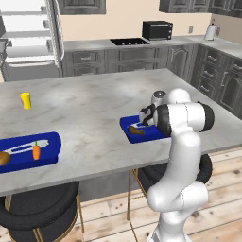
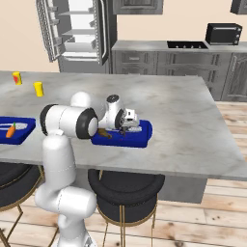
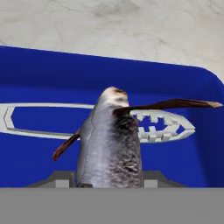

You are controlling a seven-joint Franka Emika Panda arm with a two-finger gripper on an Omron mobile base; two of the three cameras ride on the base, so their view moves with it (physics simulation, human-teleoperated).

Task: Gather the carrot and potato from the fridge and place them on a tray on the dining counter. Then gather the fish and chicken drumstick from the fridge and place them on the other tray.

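Hovering: the fish (image 3: 109, 144) is being pinched by the gripper (image 3: 109, 181) directly above the blue tray (image 3: 39, 74). Its long axis is being pointed along the fingers, drumstick (image 1: 135, 130) lying alongside.

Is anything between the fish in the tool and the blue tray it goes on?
Yes, the white tongs. The fish is held in the tool directly over the blue tray. The drumstick lies on that tray, off to one side.
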